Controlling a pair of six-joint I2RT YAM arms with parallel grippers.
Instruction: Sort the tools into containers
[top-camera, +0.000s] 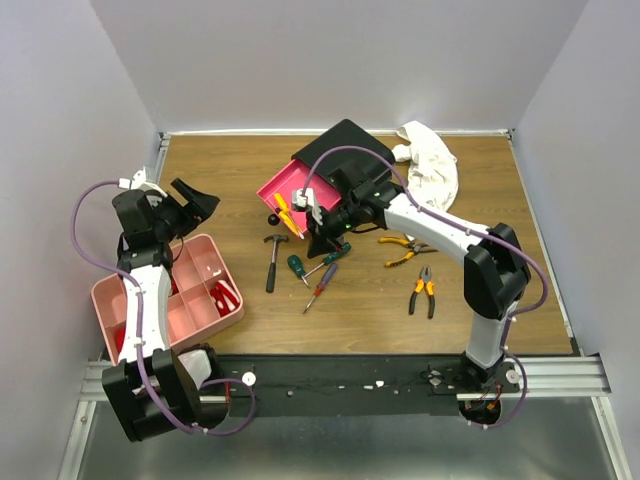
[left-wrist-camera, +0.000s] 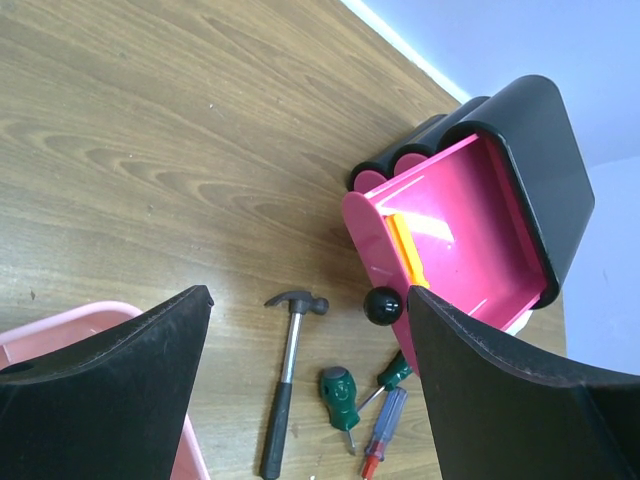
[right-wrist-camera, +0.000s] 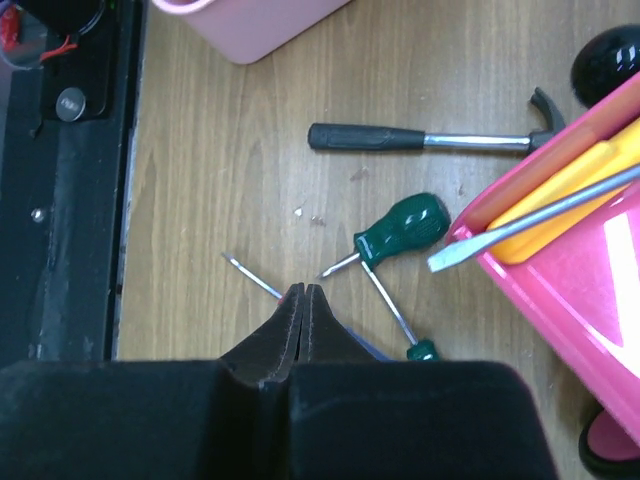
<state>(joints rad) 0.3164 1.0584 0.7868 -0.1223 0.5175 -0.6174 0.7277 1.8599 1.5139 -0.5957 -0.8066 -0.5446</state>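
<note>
My right gripper (top-camera: 318, 232) (right-wrist-camera: 302, 290) is shut and empty, its tips just over the purple screwdriver (top-camera: 322, 285) on the table. Beside it lie a stubby green screwdriver (right-wrist-camera: 405, 228), a thin green one (right-wrist-camera: 395, 315) and the black-handled hammer (top-camera: 272, 262) (right-wrist-camera: 420, 138). The black box (top-camera: 345, 150) has one pink drawer (top-camera: 290, 185) pulled open, with a yellow-handled screwdriver (right-wrist-camera: 560, 215) inside. My left gripper (top-camera: 198, 203) (left-wrist-camera: 308, 295) is open and empty above the pale-pink tray (top-camera: 228, 322). Orange-and-black pliers (top-camera: 424, 292) lie to the right.
One more pair of yellow-handled pliers (top-camera: 405, 245) lies under the right forearm. A white cloth (top-camera: 430, 165) is bunched behind the box on the right. The drawer's black knob (left-wrist-camera: 383, 306) juts toward the tools. Red items (top-camera: 228, 298) sit in the tray.
</note>
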